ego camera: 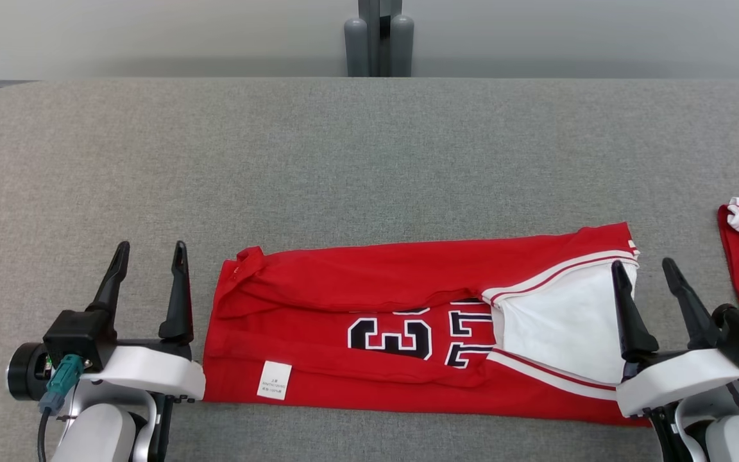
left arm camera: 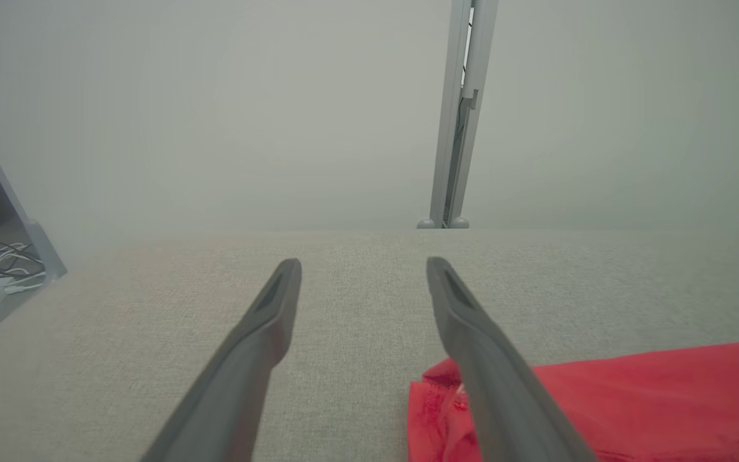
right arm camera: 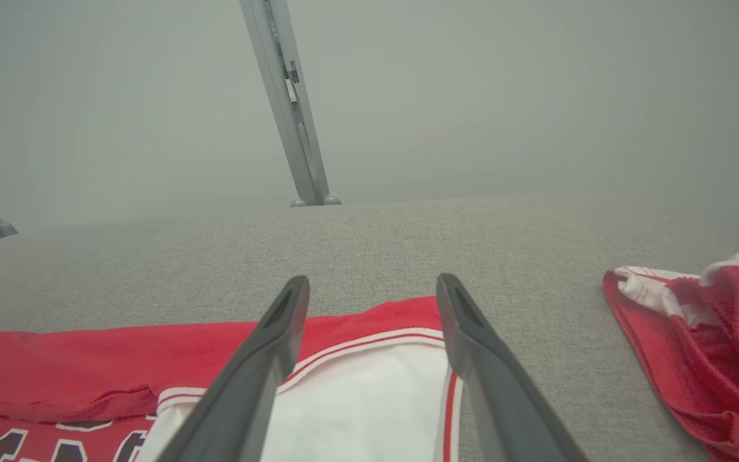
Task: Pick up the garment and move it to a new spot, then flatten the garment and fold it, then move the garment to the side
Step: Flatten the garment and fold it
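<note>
Right hand [right arm camera: 373, 282]: two long dark fingers [right arm camera: 260, 372] rising from the bottom edge, spread well apart, nothing gripped between them; contact with the cloth below cannot be told. Garment [right arm camera: 87, 366]: red, lying on the counter [right arm camera: 472, 244] across the lower left; white panel [right arm camera: 356, 404] edged with red and white stripes, seen between the fingers; black numerals [right arm camera: 4, 446] outlined in white, cut off at the lower left corner. Counter: grey woven cover. Second garment [right arm camera: 716, 340]: red and white, bunched, at the right edge, apart from the first. Post [right arm camera: 289, 109]: grey, standing at the counter's far edge, slanting toward the upper left. Wall [right arm camera: 568, 96]: pale grey, plain
</note>
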